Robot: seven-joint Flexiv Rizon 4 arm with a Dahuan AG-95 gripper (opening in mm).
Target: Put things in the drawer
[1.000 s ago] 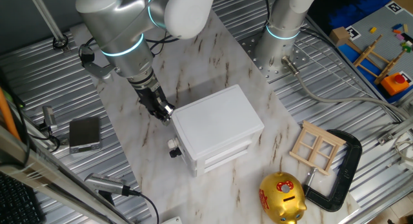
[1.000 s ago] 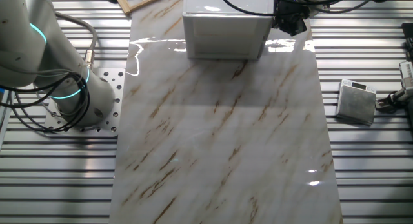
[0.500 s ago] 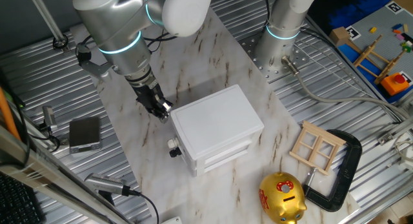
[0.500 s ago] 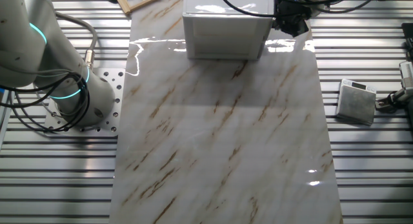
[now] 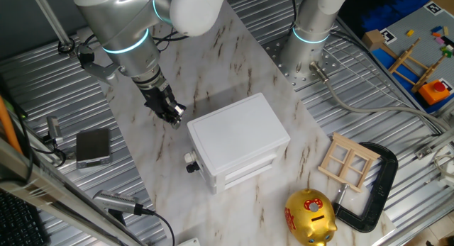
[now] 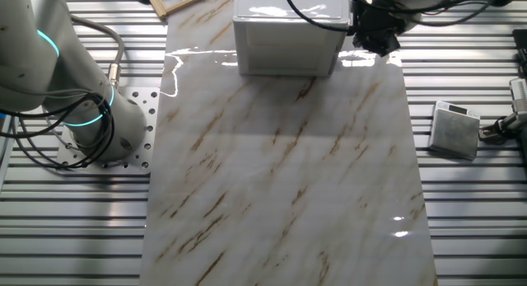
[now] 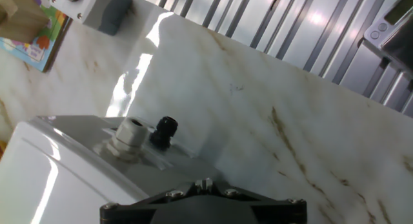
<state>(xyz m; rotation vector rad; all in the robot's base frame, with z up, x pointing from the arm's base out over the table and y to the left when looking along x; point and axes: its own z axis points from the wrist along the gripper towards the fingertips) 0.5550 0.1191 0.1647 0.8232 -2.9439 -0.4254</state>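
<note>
A white cabinet [image 7: 58, 166] with two knobs sits on the marble table [image 7: 258, 108].

A robotics lab: marble-patterned tabletop [image 6: 280, 179] bolted on ribbed aluminium rails [image 6: 74, 228], with loose cables [image 5: 369, 104].

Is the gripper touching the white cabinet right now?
Apart. In one fixed view, a strip of marble table shows between the gripper and the white cabinet; the other fixed view also shows the gripper off the cabinet's corner.
</note>
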